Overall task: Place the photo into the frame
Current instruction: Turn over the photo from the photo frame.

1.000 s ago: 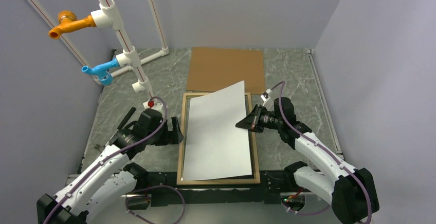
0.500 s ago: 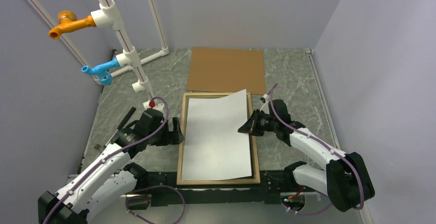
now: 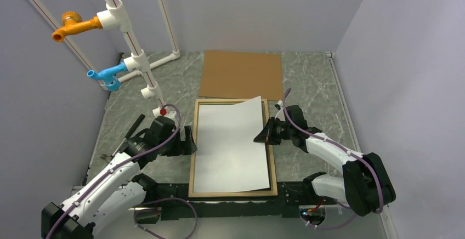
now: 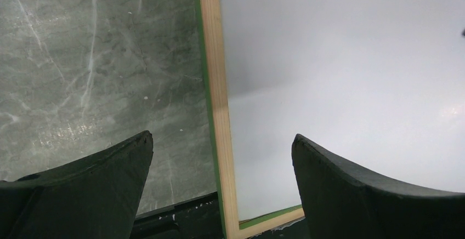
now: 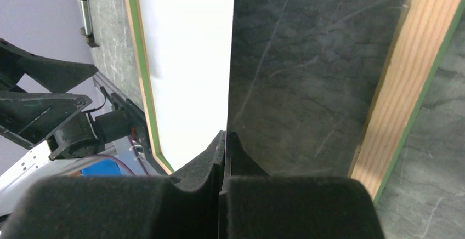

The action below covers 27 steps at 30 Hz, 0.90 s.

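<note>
The photo (image 3: 230, 146) lies white back up over the frame (image 3: 193, 157), a pale wood rectangle flat on the table, and sits slightly askew. Its right edge is raised a little, and my right gripper (image 3: 259, 136) is shut on that edge. In the right wrist view the photo (image 5: 186, 58) runs edge-on into the right gripper (image 5: 226, 136), with the frame's wood rail (image 5: 395, 102) to the right. My left gripper (image 3: 192, 140) is open beside the frame's left rail. In the left wrist view the left gripper (image 4: 222, 136) straddles the frame (image 4: 216, 74), holding nothing, with the photo (image 4: 340, 74) inside the rail.
A plain brown backing board (image 3: 241, 74) lies flat behind the frame. White pipes with an orange valve (image 3: 71, 25) and a blue valve (image 3: 107, 75) stand at the back left. Grey walls close in both sides.
My right gripper has come down and slightly back with the photo's right edge. The photo's far corner dropped from over the brown board to the frame's top rail. The left arm has not moved.
</note>
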Motion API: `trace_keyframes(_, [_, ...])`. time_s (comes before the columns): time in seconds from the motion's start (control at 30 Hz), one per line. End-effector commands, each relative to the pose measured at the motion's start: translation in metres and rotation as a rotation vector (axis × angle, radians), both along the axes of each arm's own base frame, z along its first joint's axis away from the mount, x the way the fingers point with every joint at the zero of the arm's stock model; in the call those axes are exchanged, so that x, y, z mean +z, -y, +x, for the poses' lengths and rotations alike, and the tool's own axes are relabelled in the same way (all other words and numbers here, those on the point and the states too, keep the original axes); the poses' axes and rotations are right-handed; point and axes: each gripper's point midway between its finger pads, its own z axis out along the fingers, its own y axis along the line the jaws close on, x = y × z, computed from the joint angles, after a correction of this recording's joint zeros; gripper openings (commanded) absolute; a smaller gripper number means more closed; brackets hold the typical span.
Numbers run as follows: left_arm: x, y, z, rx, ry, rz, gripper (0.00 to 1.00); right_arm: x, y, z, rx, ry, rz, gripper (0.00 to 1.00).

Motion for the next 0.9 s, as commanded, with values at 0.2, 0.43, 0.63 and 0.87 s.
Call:
trace_keyframes(0.2, [0.000,0.004,0.004,-0.014,0.005,-0.007,0.99,0.017,-0.009,0.022,0.027,0.098,0.021,0.00])
trace_keyframes(0.43, [-0.002,0.004,0.005,-0.015,-0.002,0.002,0.99,0.001,-0.005,0.009,-0.006,0.050,0.035,0.00])
trace_keyframes(0.63, [-0.004,0.004,0.005,-0.018,-0.007,0.003,0.99,-0.007,-0.006,0.005,-0.014,0.023,0.046,0.00])
trace_keyframes(0.87, [-0.006,0.004,0.004,-0.017,-0.011,0.004,0.99,-0.009,-0.003,0.009,-0.012,0.024,0.006,0.24])
